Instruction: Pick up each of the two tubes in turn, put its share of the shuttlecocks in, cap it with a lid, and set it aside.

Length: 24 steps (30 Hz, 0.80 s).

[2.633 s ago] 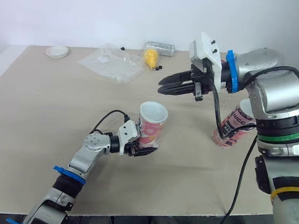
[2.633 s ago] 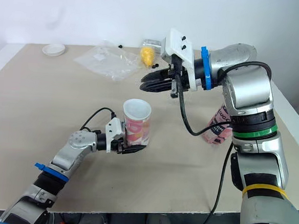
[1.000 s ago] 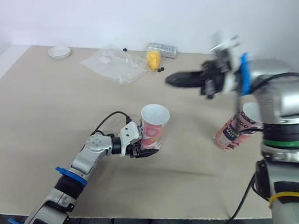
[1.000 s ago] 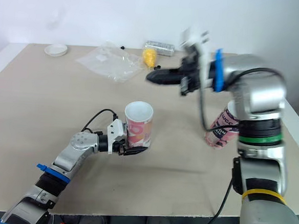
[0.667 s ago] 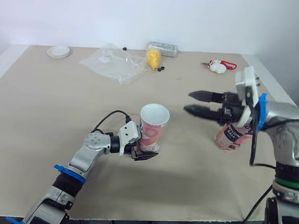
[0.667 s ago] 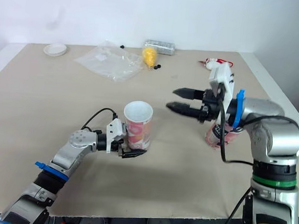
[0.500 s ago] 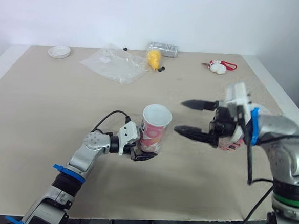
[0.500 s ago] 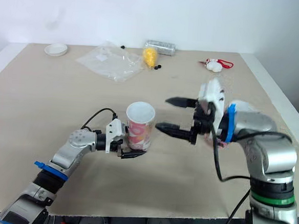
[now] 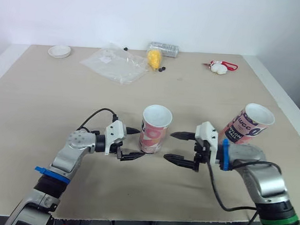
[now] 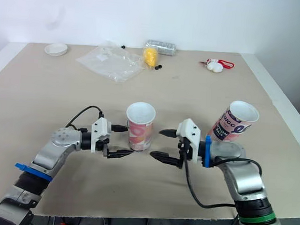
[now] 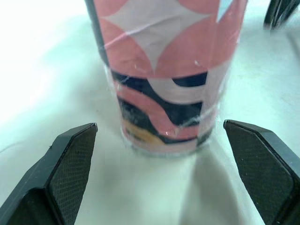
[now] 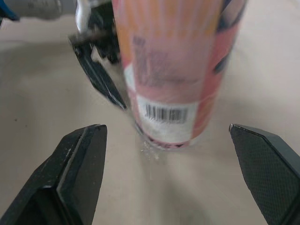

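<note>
Let go of tube [image 9: 154, 131] w/ L gripper [image 9: 132, 142], now open & just clear of it, & swung R gripper [image 9: 169, 146] down, open, opposite: prob. handover, tube uncapped.

I'm looking forward and down from the head's two eyes, taking in most of the tabletop [image 9: 48, 95]. The two wrist cameras are sitting low and close, facing each other from opposite sides of the same upright tube [image 10: 139, 127].
</note>
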Available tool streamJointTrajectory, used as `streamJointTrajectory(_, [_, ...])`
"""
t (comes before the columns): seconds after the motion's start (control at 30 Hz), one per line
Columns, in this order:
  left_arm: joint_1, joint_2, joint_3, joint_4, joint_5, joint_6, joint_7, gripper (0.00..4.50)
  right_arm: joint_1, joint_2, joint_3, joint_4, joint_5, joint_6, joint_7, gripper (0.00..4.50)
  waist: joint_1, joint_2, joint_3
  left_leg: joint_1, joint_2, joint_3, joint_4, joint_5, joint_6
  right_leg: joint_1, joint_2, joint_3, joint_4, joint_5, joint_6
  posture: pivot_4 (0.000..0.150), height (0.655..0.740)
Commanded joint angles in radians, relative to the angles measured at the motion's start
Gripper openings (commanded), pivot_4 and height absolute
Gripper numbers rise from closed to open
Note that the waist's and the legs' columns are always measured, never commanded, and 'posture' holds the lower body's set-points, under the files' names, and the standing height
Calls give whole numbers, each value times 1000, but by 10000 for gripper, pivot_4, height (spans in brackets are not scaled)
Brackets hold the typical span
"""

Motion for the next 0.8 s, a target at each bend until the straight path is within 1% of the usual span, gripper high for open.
streamJointTrajectory(0.03, [29, 17, 31, -90, -42, 13, 0, 45000, -14, 36, 30, 32, -36, -72, -16, 44690, 0, 0, 0, 0, 0, 0, 0, 0, 0, 0, 0, 0, 0, 0, 0, 1500, 7400])
streamJointTrajectory(0.17, [66, 28, 34, -142, -55, 36, 12, 45000, -28, 84, 53, 98, -73, -148, -31, 44690, 0, -1, 0, 0, 0, 0, 0, 0, 0, 0, 0, 0, 0, 0, 0, 1500, 7400])
streamJointTrajectory(0.4, [97, 46, 54, -218, -100, 100, 37, 45000, -53, 130, 75, 185, -109, -243, -28, 44690, 0, -2, 1, 1, 0, 0, 0, 0, 0, 0, 0, 0, 0, 1, 0, 1500, 7400])
streamJointTrajectory(0.8, [138, 70, 53, -245, -99, 112, 41, 45000, -95, 191, 104, 273, -133, -297, -22, 44690, 0, -2, 1, 1, 1, 0, 0, 0, 0, 1, 0, 0, 0, 1, -1, 1500, 7400])
